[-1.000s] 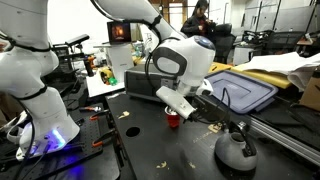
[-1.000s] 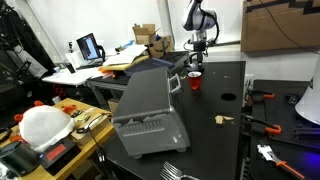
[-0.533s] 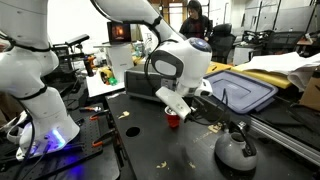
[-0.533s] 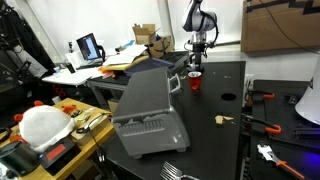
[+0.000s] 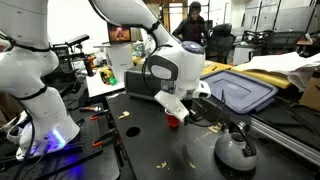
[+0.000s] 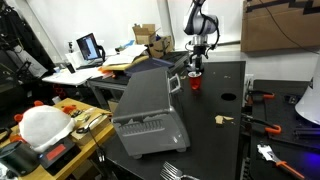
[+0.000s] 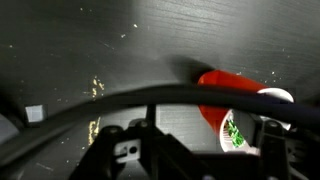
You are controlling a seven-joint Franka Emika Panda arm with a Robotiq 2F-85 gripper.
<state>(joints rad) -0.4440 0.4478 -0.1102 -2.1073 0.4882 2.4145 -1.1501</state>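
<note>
A small red cup stands on the black table; it also shows in an exterior view as the red cup near the table's far side. My gripper hangs right over it, fingers pointing down around its rim, and from the far side the gripper sits just above the cup. In the wrist view the cup, with a white inside and green print, lies between the dark fingers, nearer the right one. A gap shows on its left side, so the gripper stands open.
A blue-grey lid lies behind the cup, and a grey round object in front. A grey box stands at the table's edge. A black cable crosses the wrist view. Crumbs dot the table.
The arm has come down and shifted a little toward the red cup. The jaws look slightly narrower around it. The cup has not moved.
</note>
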